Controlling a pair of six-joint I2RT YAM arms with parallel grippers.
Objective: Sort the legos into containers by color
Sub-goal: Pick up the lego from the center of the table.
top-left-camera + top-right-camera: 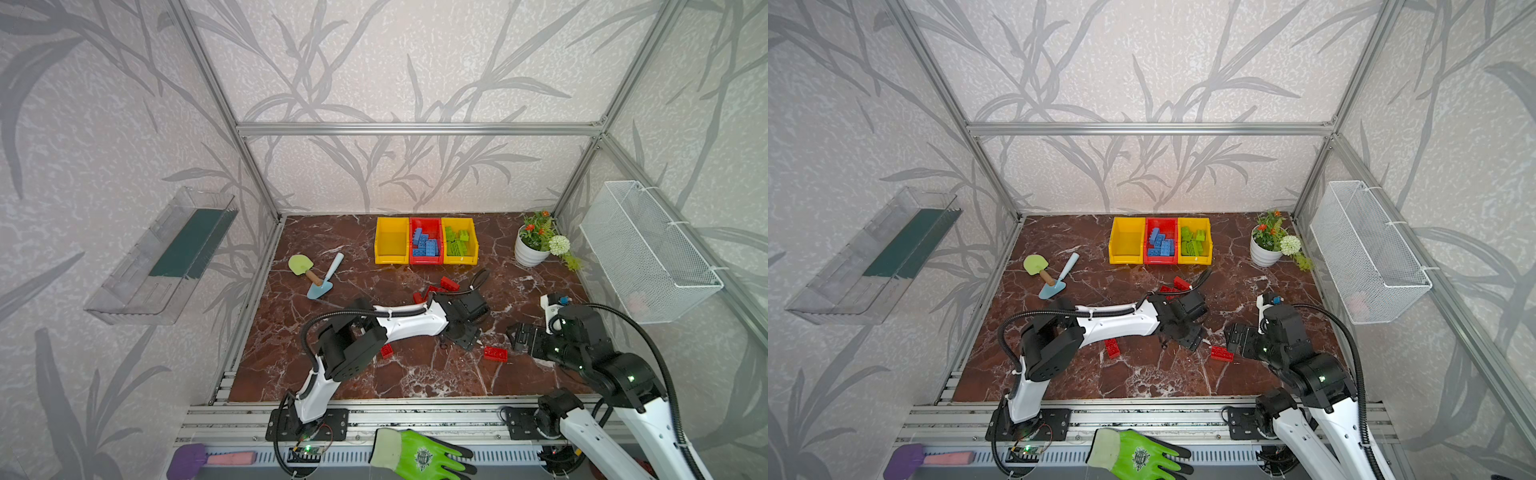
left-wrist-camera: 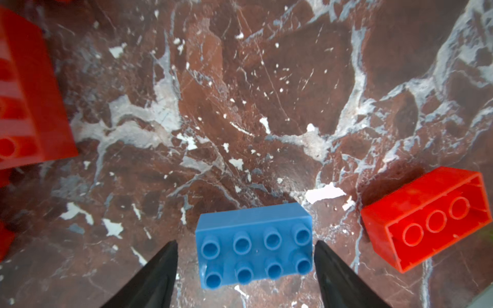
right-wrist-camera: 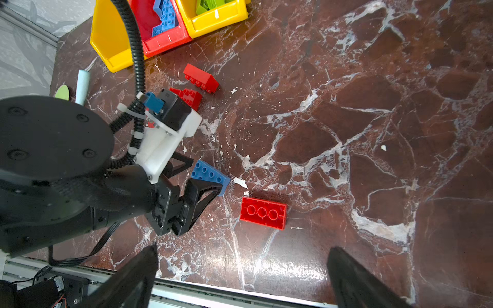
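A brown marble tabletop (image 1: 332, 374), boxed in by leaf-patterned walls (image 1: 415, 62), carries three joined bins (image 1: 390, 259) at its far edge. In both top views blue bricks (image 1: 424, 243) sit in the red middle bin and green bricks (image 1: 457, 243) in the right yellow one. The left claw (image 1: 461, 334) points down over the table's centre, covering whatever lies beneath. The right claw (image 1: 515, 337) hangs just to its right, near a loose red brick (image 1: 495, 353).

From the left wrist, a blue brick (image 2: 253, 245) lies studs-up on the marble between the parted fingers (image 2: 160, 274). Neither finger touches it. Its long axis runs from finger to finger, so closing would likely pinch its short ends.

From the right wrist, the right claw (image 3: 244, 247) gapes wide and empty, closer to the overturned red brick (image 3: 262, 213). The left arm is plainly nearer the blue one.
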